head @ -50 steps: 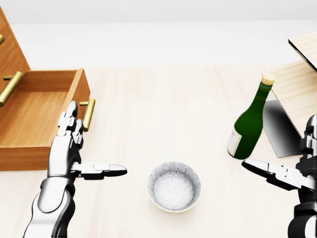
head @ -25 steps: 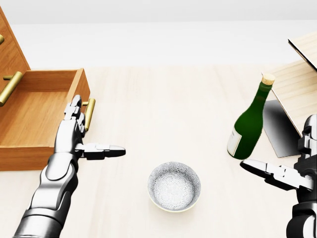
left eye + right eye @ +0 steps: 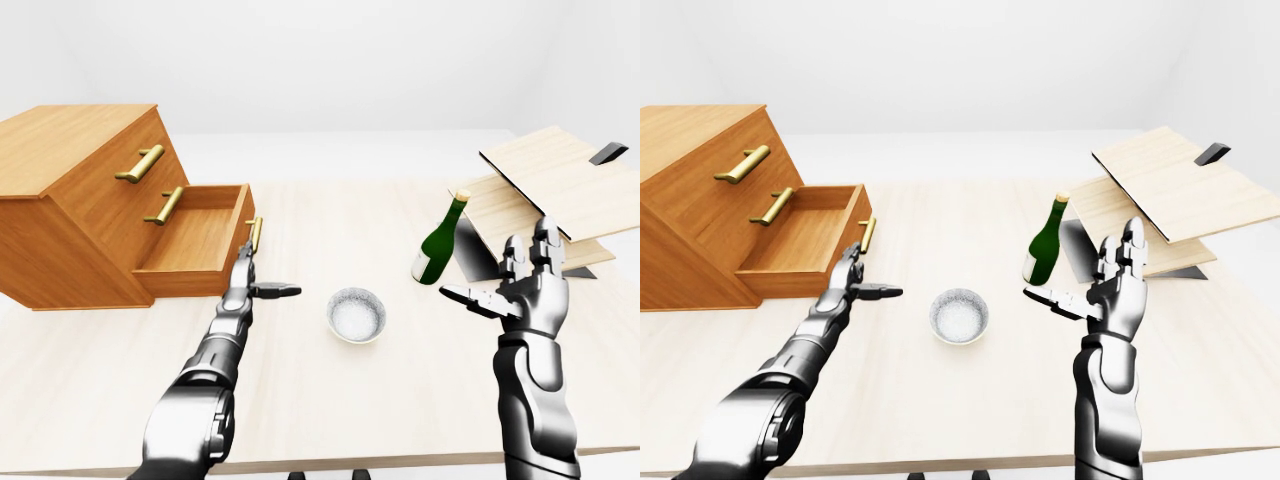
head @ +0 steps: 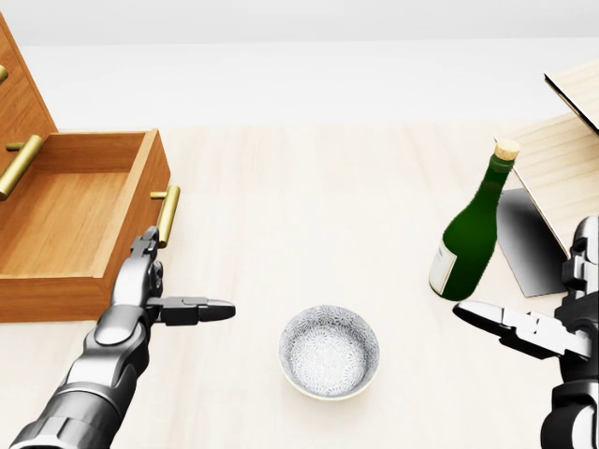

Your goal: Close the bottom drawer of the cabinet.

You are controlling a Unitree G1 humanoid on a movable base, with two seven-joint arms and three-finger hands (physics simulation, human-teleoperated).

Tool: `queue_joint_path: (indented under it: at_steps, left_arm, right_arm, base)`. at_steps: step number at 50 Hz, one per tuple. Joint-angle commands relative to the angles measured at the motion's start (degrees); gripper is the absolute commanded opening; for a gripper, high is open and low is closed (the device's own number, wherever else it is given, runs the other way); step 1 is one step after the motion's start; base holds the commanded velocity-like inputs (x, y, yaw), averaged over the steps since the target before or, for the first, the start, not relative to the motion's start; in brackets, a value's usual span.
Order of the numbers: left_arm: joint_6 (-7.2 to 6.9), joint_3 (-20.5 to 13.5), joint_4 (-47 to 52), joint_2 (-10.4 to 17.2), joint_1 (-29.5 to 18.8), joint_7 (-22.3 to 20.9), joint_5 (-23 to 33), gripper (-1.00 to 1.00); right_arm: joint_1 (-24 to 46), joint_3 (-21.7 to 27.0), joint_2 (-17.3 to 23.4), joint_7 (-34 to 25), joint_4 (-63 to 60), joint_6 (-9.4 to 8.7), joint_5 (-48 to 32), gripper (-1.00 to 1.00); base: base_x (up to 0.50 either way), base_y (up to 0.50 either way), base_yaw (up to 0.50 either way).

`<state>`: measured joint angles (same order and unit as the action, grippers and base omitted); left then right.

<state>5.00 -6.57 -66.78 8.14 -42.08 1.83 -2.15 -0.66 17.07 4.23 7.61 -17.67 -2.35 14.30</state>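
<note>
The wooden cabinet (image 3: pixel 80 190) stands at the left of the table. Its bottom drawer (image 3: pixel 195 240) is pulled out and shows an empty inside, also in the head view (image 4: pixel 65 215). A brass handle (image 4: pixel 167 215) sits on the drawer front. My left hand (image 4: pixel 159 285) is open, with its fingers (image 3: pixel 245 268) pointing at the drawer front just below the handle and the thumb sticking out to the right. I cannot tell whether it touches the front. My right hand (image 3: pixel 510 285) is open, raised at the right and holds nothing.
A patterned bowl (image 4: pixel 329 351) sits in the middle of the table, right of my left hand. A green corked bottle (image 4: pixel 471 229) stands right of it. Stacked light wooden boards (image 3: pixel 560 190) lie at the far right. The table's near edge (image 3: pixel 400 462) runs along the bottom.
My left hand has sunk lower and stretched out flatter toward the drawer front, fingertips now under the handle. The right hand has hardly moved. The drawer stands as before.
</note>
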Motion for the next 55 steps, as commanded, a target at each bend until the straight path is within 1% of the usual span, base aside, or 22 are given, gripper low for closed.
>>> queue_joint_path:
  at_steps: [1, 4, 5, 7, 8, 11, 16, 17, 21, 23, 32, 36, 39, 43, 45, 46, 51, 55]
  left_arm:
    - [0.00, -0.4, -2.6, 0.3, -0.8, 0.0, -0.1, 1.00]
    - [0.00, -0.4, -2.7, 0.4, -0.8, 0.0, -0.2, 1.00]
    - [0.00, -0.7, -3.1, 0.8, -1.0, 0.4, -0.3, 1.00]
    - [0.00, -0.8, -3.3, 1.0, -1.0, 0.6, -0.4, 1.00]
    - [0.00, -2.3, -5.5, 2.3, -1.0, 4.9, -0.7, 1.00]
    - [0.00, -2.3, -5.8, 2.4, -1.0, 6.0, -0.8, 1.00]
    - [0.00, -2.5, -5.7, 2.6, -1.0, 6.1, -1.1, 1.00]
    - [0.00, -2.5, -5.8, 2.7, -1.0, 6.1, -1.2, 1.00]
    - [0.00, -2.6, -6.1, 2.7, -0.9, 6.5, -1.3, 1.00]
    - [0.00, -2.7, -6.2, 2.8, -0.9, 6.8, -1.4, 1.00]
    - [0.00, -3.0, -6.2, 3.3, -1.1, 7.7, -2.0, 1.00]
    - [0.00, -3.3, -6.7, 3.7, -1.3, 8.5, -2.2, 1.00]
    - [0.00, -3.8, -7.0, 4.3, -1.4, 10.0, -2.4, 1.00]
    - [0.00, -4.3, -6.9, 4.9, -1.5, 11.4, -3.0, 1.00]
    - [0.00, -4.5, -7.1, 5.0, -1.5, 12.8, -3.2, 1.00]
    - [0.00, -4.7, -7.2, 5.3, -1.5, 14.0, -3.3, 1.00]
    - [0.00, -5.7, -7.5, 6.1, -1.7, 16.1, -4.7, 1.00]
    - [0.00, -6.1, -7.6, 6.7, -1.8, 17.8, -5.6, 1.00]
  right_arm:
    - [0.0, -0.2, -0.1, -0.1, 0.4, 0.24, -0.2, 1.00]
    - [0.0, -0.1, 0.0, -0.2, 0.7, 0.45, -0.1, 1.00]
    - [-0.2, -0.4, -0.1, 0.0, 0.0, -0.13, -0.3, 1.00]
    - [-0.2, -0.4, -0.1, -0.1, -0.2, -0.22, -0.3, 1.00]
    - [0.1, -0.2, -0.1, -0.3, 0.7, 0.41, -0.1, 1.00]
    - [0.1, -0.1, 0.0, -0.2, 0.8, 0.38, 0.1, 1.00]
    - [0.1, -0.2, 0.0, -0.2, 0.8, 0.43, 0.1, 1.00]
    - [0.1, -0.2, 0.0, -0.3, 1.2, 0.70, 0.1, 1.00]
    - [0.1, -0.2, 0.0, -0.2, 0.8, 0.42, 0.2, 1.00]
    - [0.1, -0.3, 0.0, -0.2, 1.3, 0.78, 0.1, 1.00]
    - [0.2, -0.3, 0.1, -0.3, 1.6, 0.93, 0.2, 1.00]
    - [0.1, -0.3, 0.1, -0.2, 1.2, 0.64, 0.2, 1.00]
    - [0.3, -0.3, 0.1, -0.2, 1.6, 0.85, 0.1, 1.00]
    - [0.1, -0.3, 0.1, -0.2, 1.0, 0.44, 0.2, 1.00]
    - [0.1, -0.3, 0.1, -0.2, 1.0, 0.43, 0.2, 1.00]
    - [0.2, -0.3, 0.0, -0.3, 1.4, 0.70, 0.1, 1.00]
    - [0.1, -0.3, 0.1, -0.1, 0.5, -0.06, 0.2, 1.00]
    - [0.0, -0.3, 0.0, -0.1, 0.4, -0.10, 0.1, 1.00]
  base:
    - [0.00, 0.00, 0.00]
    - [0.00, 0.00, 0.00]
    - [0.00, 0.00, 0.00]
    - [0.00, 0.00, 0.00]
    - [0.00, 0.00, 0.00]
    - [0.00, 0.00, 0.00]
    - [0.00, 0.00, 0.00]
    - [0.00, 0.00, 0.00]
    - [0.00, 0.00, 0.00]
    - [0.00, 0.00, 0.00]
    - [0.00, 0.00, 0.00]
    - [0.00, 0.00, 0.00]
    - [0.00, 0.00, 0.00]
    - [0.00, 0.00, 0.00]
    - [0.00, 0.00, 0.00]
    - [0.00, 0.00, 0.00]
    - [0.00, 0.00, 0.00]
    - [0.00, 0.00, 0.00]
